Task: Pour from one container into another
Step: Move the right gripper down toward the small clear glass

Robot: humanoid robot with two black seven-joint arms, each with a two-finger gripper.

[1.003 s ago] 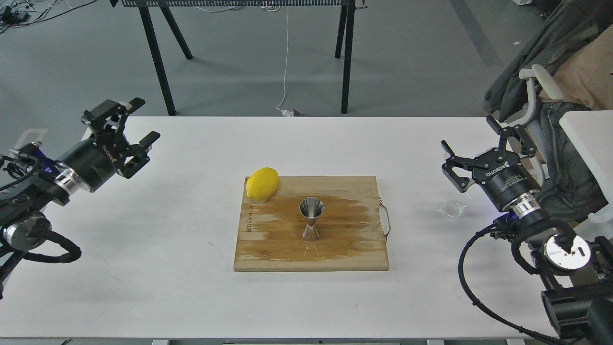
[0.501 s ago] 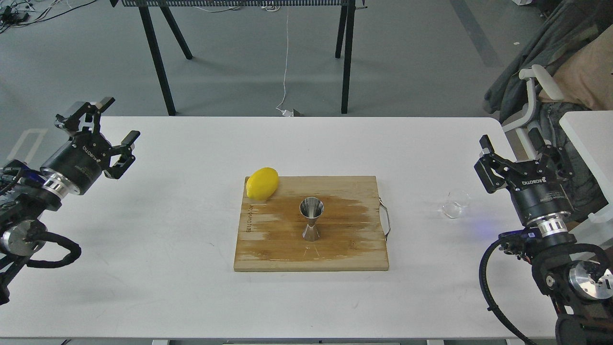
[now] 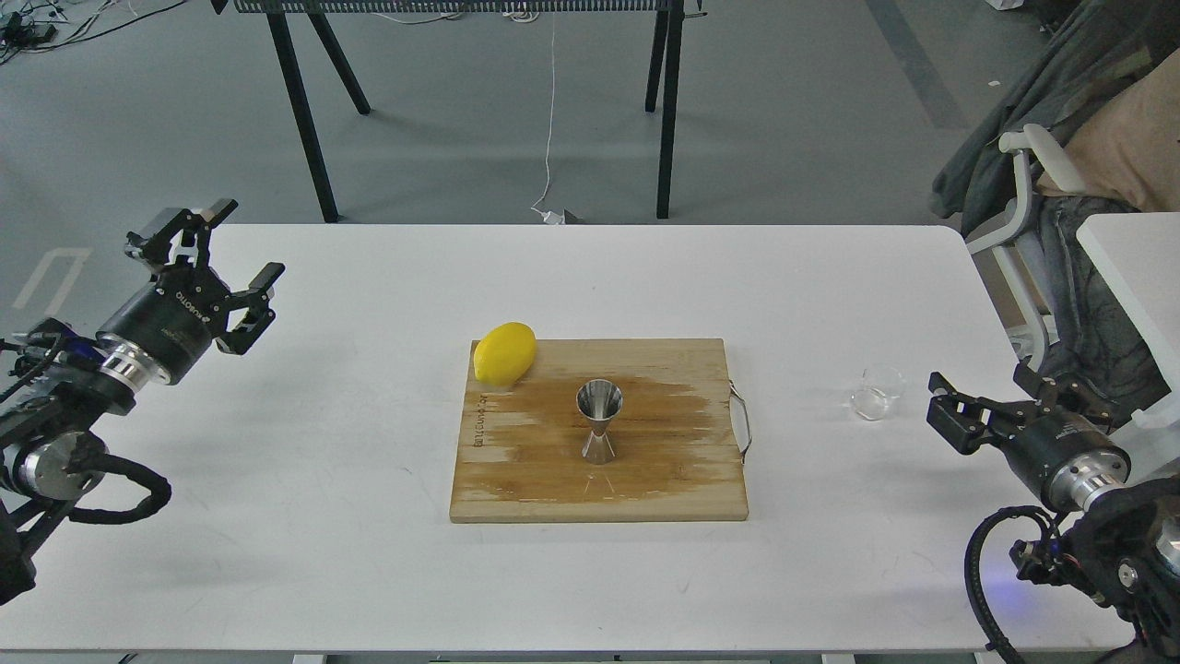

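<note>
My right gripper [image 3: 986,398] spread wide, low beside the small clear glass cup [image 3: 876,393] on the white table [image 3: 369,516], my left gripper [image 3: 217,258] open and empty far left, steel jigger [image 3: 599,422] upright mid cutting board [image 3: 599,432], lemon [image 3: 504,352] at its far-left corner.

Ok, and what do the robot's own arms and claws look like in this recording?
Both arms are black with silver metal rings at the wrists and loose black cables looping beside them. The left claw and right claw are black two-finger units of jointed links on a round body; the left body carries white lettering. A blue glow shows near the right arm's lower joint.
</note>
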